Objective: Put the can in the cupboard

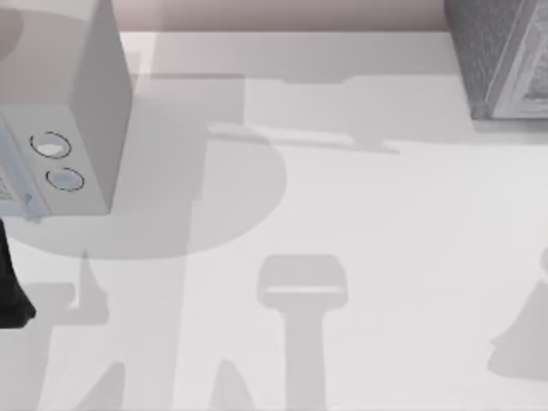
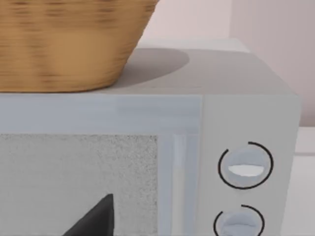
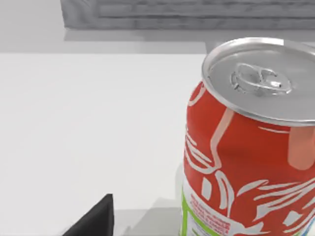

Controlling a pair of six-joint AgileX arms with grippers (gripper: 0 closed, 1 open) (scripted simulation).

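Observation:
The can (image 3: 251,147) is red with white markings and a silver top with a pull tab. It stands upright on the white table, very close in the right wrist view. A dark tip of my right gripper (image 3: 93,220) shows just beside it, apart from it. The cupboard (image 1: 505,56), dark grey and speckled with a paler framed front, stands at the table's far right corner. Beyond the can, the cupboard (image 3: 187,12) faces the right wrist. My left arm (image 1: 13,287) stays at the table's left edge, and a tip of my left gripper (image 2: 93,220) hangs before the white box.
A white box with two round dials (image 1: 64,128) stands at the far left. On top of the white box (image 2: 246,98) sits a woven basket (image 2: 64,44). The white table (image 1: 360,223) between the box and the cupboard bears shadows.

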